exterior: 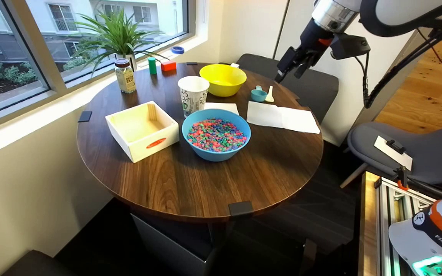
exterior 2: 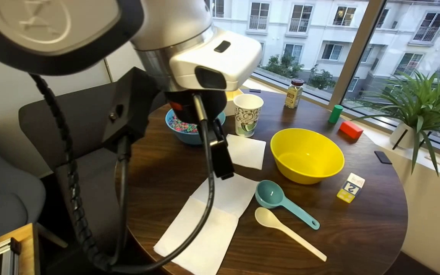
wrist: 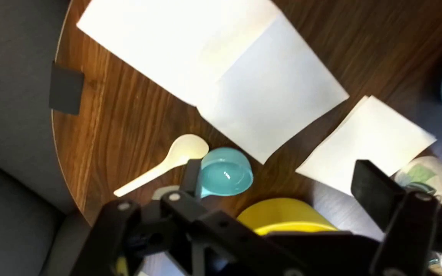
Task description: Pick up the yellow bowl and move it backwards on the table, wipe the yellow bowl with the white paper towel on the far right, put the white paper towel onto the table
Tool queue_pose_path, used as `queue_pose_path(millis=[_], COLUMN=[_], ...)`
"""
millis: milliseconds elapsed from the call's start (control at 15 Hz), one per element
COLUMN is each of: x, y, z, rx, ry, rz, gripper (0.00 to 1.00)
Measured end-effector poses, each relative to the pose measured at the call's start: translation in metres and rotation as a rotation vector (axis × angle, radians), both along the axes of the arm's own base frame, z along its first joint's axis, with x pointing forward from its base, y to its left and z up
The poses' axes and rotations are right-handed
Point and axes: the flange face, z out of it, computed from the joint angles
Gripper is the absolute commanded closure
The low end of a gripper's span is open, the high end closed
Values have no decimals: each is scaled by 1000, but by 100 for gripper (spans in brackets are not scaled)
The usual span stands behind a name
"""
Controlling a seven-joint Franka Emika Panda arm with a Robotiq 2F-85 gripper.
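The bright yellow bowl (exterior: pixel 223 79) stands upright on the dark round table (exterior: pixel 190 180). It also shows in an exterior view (exterior 2: pixel 306 154) and, partly hidden by the gripper, in the wrist view (wrist: pixel 286 214). An unfolded white paper towel (exterior: pixel 282 117) lies flat on the table; it also shows in an exterior view (exterior 2: pixel 216 217) and the wrist view (wrist: pixel 221 53). A smaller folded white towel (exterior 2: pixel 246 151) lies between the cup and the yellow bowl. My gripper (wrist: pixel 282 178) is open and empty above the table, apart from bowl and towels; it shows in an exterior view (exterior: pixel 290 73).
A blue bowl of coloured bits (exterior: pixel 216 134), a paper cup (exterior: pixel 193 94), a wooden box (exterior: pixel 142 130) and a jar (exterior: pixel 125 76) stand on the table. A teal scoop (exterior 2: pixel 271 194), cream spoon (exterior 2: pixel 288 231), letter blocks (exterior 2: pixel 351 187), red block (exterior 2: pixel 351 130) and green block (exterior 2: pixel 335 114) lie around.
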Motion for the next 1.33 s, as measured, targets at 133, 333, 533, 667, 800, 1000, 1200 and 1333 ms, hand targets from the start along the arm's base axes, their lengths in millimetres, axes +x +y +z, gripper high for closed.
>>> queue_pose_path(millis=[133,333,533,667,800,1000,1200,1333], x=[22,54,83,101,116,133,145,152], y=[-5,-18,-29,-36,-46,-64,-78,-83], z=[-2,-2,-8,-13,-18,-27,-37,-45], rx=[-36,-69,-69,-68,-64,-57,-20,19], ry=[-11,-15,-15,-16,-17,-16,-15,-13], rz=[-30,-67,-83,-97,-118,-153,-195,-221], gripper=[0,0,0,0,0,0,0,0])
